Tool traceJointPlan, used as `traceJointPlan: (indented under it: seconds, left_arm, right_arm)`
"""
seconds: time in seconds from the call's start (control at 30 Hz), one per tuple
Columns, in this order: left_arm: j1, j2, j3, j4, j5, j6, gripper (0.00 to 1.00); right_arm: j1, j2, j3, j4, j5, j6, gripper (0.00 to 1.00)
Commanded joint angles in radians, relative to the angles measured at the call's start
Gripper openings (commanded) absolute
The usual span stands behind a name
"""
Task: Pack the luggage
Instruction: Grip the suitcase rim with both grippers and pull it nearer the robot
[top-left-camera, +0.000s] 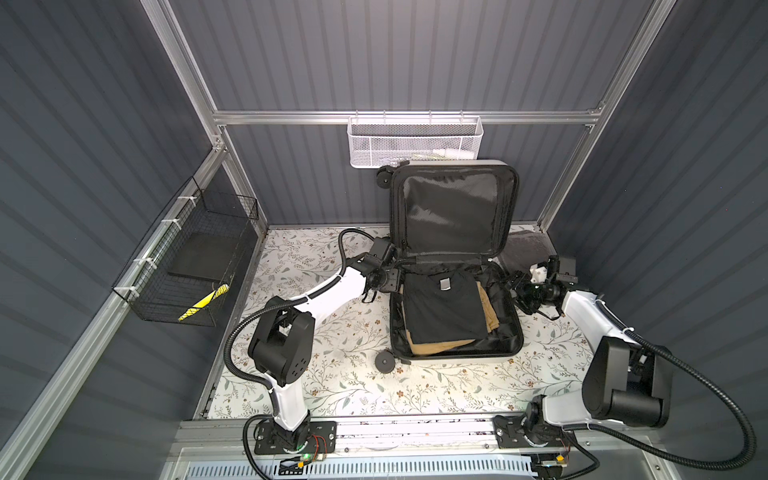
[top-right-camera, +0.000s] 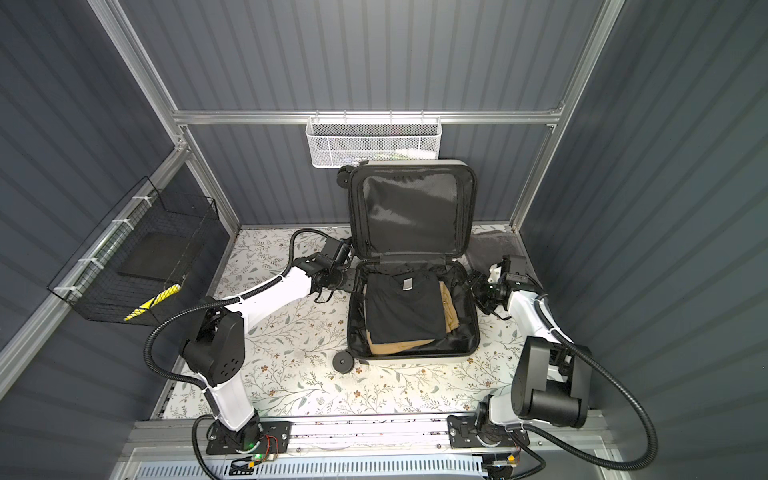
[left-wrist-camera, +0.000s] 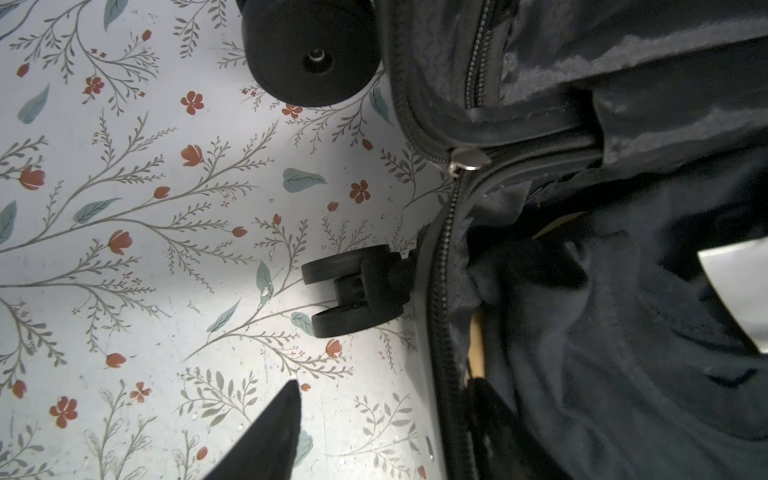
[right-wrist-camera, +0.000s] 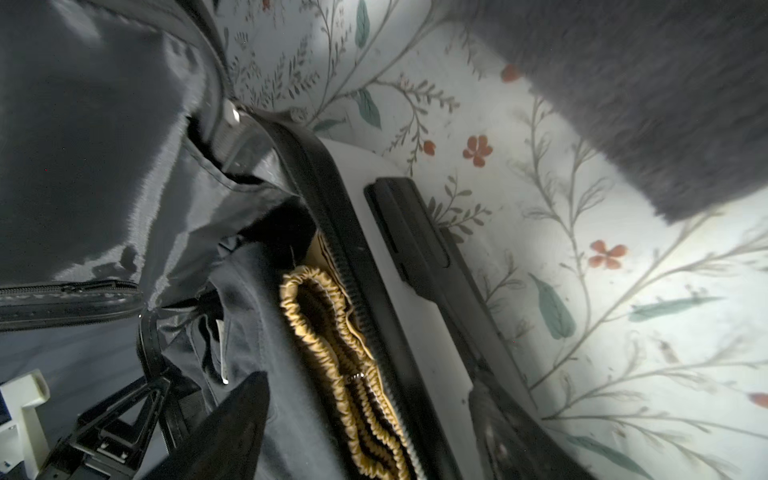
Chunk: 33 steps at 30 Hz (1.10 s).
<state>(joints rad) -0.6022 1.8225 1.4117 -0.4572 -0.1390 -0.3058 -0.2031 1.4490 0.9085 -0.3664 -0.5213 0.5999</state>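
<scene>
Left gripper (left-wrist-camera: 386, 399) and right gripper (right-wrist-camera: 370, 380), jaws apart, each straddle a luggage (top-left-camera: 453, 208) side wall; I see a black shirt (top-left-camera: 444, 309) inside.

Top views bright, edges bowed, wrist views dim, slightly blurred

Looking like a robotics lab test cell: being walled in by grey ribbed panels (top-left-camera: 395, 54), being framed with aluminium profile (top-left-camera: 407, 117), carrying a cable-tied black wire basket (top-left-camera: 187, 266), seating two arm bases (top-left-camera: 293, 436) on a metal track (top-left-camera: 415, 430) before a floral-papered desk (top-left-camera: 353, 386).
</scene>
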Motion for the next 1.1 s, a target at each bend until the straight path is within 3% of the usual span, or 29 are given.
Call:
traceJointPlan:
  seconds: [0.0, 0.6, 1.07]
  left_arm:
    - [-0.002, 0.013, -0.030, -0.002, -0.007, 0.005, 0.63]
    - [0.037, -0.082, -0.174, 0.051, -0.084, -0.033, 0.62]
    - [0.171, -0.181, -0.279, 0.068, -0.097, -0.050, 0.61]
  right_arm:
    - [0.008, 0.007, -0.024, 0.067, -0.079, 0.010, 0.78]
    - [0.196, 0.032, -0.045, 0.164, -0.079, 0.100, 0.69]
    - [0.396, 0.082, -0.008, 0.230, 0.005, 0.217, 0.67]
